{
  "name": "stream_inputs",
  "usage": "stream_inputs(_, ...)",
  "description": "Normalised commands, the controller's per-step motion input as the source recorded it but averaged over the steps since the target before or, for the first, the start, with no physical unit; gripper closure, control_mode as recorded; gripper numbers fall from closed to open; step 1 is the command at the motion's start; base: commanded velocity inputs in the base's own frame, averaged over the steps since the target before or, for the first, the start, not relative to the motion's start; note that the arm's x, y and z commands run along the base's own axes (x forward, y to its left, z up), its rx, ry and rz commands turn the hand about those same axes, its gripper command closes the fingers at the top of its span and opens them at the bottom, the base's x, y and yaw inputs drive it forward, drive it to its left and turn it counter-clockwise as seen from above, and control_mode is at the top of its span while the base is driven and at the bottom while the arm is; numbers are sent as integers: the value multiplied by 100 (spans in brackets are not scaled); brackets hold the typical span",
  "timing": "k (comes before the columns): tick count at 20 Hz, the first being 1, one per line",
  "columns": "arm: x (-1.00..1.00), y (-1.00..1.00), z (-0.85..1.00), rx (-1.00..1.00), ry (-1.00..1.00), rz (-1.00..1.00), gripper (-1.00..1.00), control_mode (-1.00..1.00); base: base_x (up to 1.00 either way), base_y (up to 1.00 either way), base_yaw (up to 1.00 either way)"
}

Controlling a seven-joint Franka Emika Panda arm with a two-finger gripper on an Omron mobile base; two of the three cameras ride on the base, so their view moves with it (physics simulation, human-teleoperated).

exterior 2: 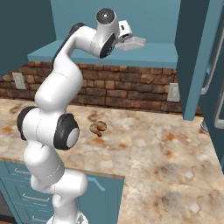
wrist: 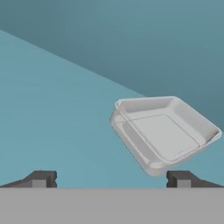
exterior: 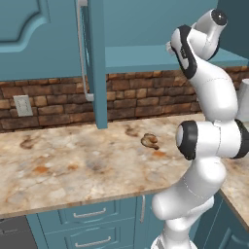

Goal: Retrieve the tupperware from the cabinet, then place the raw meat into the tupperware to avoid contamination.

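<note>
The tupperware (wrist: pixel 164 131), a shallow translucent whitish tray, lies on the teal shelf of the open cabinet (exterior 2: pixel 153 54), just ahead and to the right of my gripper (wrist: pixel 113 179). The gripper is open, its two dark fingertips (wrist: pixel 43 178) spread wide with nothing between them. From the right base view the tupperware (exterior 2: pixel 133 43) sits right in front of my hand, which reaches into the cabinet. The raw meat (exterior: pixel 150 141) (exterior 2: pixel 98 127), a curled brown lump, rests on the marble counter (exterior: pixel 73 165) below the shelf.
An open cabinet door (exterior: pixel 95 63) with a long silver handle hangs left of the arm, and another door (exterior 2: pixel 197 57) stands at the right. A grey cylinder (exterior: pixel 243 99) is on the counter at the far right. Teal drawers (exterior: pixel 90 214) run under the counter edge.
</note>
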Motion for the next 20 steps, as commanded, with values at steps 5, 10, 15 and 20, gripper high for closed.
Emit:
stream_inputs(5,30,-4,-1,0,0,0,-100,-100,0,0,0)
stream_inputs(10,30,-1,0,0,0,0,-100,-100,0,0,0)
stream_inputs(15,28,-4,0,0,0,0,-100,-100,0,0,0)
stream_inputs(20,19,-7,0,0,1,0,-100,-100,0,0,0)
